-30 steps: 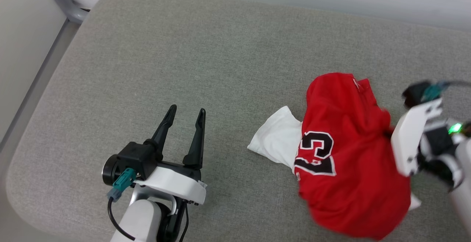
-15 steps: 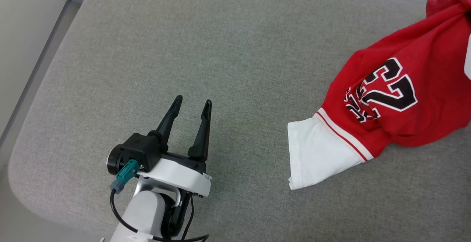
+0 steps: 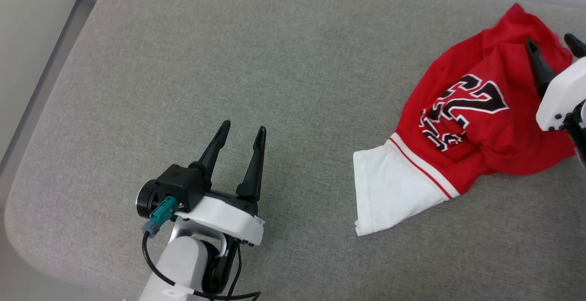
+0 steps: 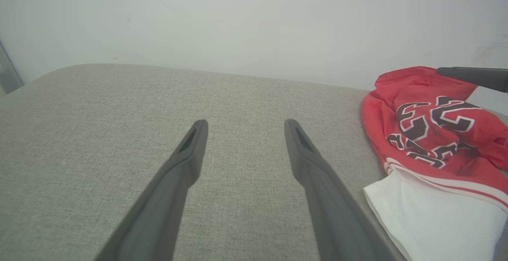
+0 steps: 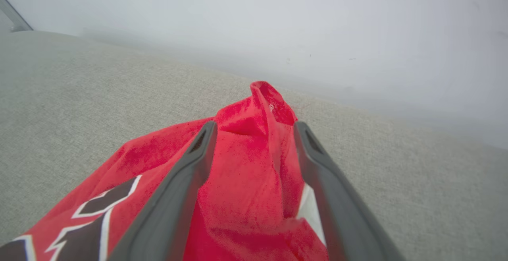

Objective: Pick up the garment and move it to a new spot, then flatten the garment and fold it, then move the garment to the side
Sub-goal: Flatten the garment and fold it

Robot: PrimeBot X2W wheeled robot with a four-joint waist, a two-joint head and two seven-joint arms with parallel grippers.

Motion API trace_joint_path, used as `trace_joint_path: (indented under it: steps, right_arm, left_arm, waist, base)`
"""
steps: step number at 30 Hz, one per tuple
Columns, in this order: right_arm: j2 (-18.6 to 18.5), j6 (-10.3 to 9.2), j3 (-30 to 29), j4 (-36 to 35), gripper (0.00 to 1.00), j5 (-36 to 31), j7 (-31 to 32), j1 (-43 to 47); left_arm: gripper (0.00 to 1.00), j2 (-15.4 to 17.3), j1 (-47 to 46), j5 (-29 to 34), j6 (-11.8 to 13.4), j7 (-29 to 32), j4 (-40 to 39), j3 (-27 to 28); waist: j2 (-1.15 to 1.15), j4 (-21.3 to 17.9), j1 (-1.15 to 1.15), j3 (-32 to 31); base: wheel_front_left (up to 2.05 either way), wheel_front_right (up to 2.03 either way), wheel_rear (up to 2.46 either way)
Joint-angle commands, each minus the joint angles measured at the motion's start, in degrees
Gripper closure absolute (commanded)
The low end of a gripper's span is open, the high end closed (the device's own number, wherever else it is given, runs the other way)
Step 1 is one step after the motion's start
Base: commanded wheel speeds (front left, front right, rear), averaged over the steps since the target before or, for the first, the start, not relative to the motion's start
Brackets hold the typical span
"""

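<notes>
- Right gripper (image 3: pixel 549 41) stands with its jaws wide at the far right, straddling a raised red ridge of cloth that looks loose between the fingers, not pinched.
- Left gripper (image 3: pixel 243 126) is spread just as wide and empty, over bare fabric at the near left, well apart from the cloth.
- Grey upholstered cushion (image 3: pixel 293 62) carries everything.
- The garment (image 3: pixel 499 131), a red jersey T-shirt, lies crumpled on the cushion's right side. Its long axis runs diagonally from the near-left sleeve to the far-right peak between the right gripper's fingers.
- White sleeve (image 3: pixel 393 191), edged with red-striped trim, lies flat and is the end nearest the left gripper, off to that gripper's right.
- Black numerals (image 3: pixel 462 108) face up mid-body, creased.
- Flattening looks like the step at hand. The right arm is already over the far end, while the left would have to travel right to reach the sleeve.
</notes>
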Motion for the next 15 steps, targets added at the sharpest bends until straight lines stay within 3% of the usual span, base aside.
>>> trace_joint_path:
  steps: [1, 7, 15]
  right_arm:
    - [0.5, -0.05, -0.1, 0.0, 0.0, 0.0, -1.8, 1.0]
    - [2.1, -0.06, -1.6, -2.1, 0.0, -1.8, -15.5, 6.1]
    - [6.0, -0.06, -4.7, -8.7, 0.0, -3.2, -22.1, 18.7]
  left_arm:
    - [0.0, -0.1, 0.6, 0.4, -0.1, -0.1, 0.3, 0.2]
    - [0.0, 0.0, 2.6, 1.8, 0.0, -0.1, 1.5, 1.3]
    - [0.0, 0.9, 6.1, 2.8, 0.6, -0.1, 2.4, 2.5]
  waist:
    - [0.0, -0.9, -0.01, -1.2]
    - [0.0, -3.1, -0.01, -6.2]
    - [0.0, -6.2, -0.01, -12.8]
  base:
    - [0.0, 0.0, 0.0]
    - [0.0, 0.0, 0.0]
    - [0.0, 0.0, 0.0]
